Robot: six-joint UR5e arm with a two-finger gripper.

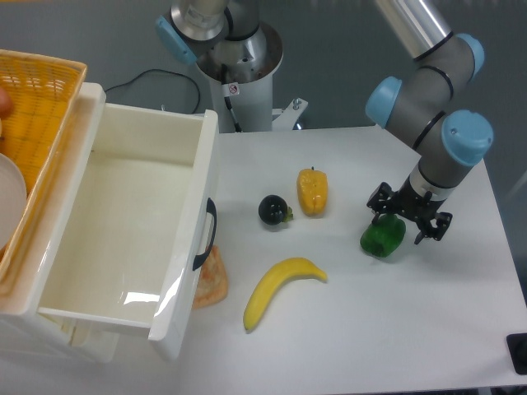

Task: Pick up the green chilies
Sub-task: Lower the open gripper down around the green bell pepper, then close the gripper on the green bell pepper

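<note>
A large white open drawer-like bin (123,239) fills the 9 o'clock side of the table (428,329); its inside shows only bare white walls and floor, with a dark handle on the side facing the table. Against its far left edge sits 1 woven yellow basket (37,90), holding part of a white round object and a bit of something orange at the frame edge; what they are cannot be told.

On the table there are 1 banana (280,288) at about 6 o'clock, 1 yellow-orange pepper (312,191) near the centre, 1 small dark round fruit (272,210) just beside it toward 8 o'clock, and 1 orange wedge-shaped piece (213,280) tucked against the bin's corner.

The green chilies (382,237) are 1 glossy, bright-green, chunky, pepper-shaped toy, lying at about 3 o'clock from the yellow-orange pepper, well apart from it. The gripper (409,216) sits right over its upper right part, black fingers spread to either side of the top; whether they press on it cannot be told.
</note>
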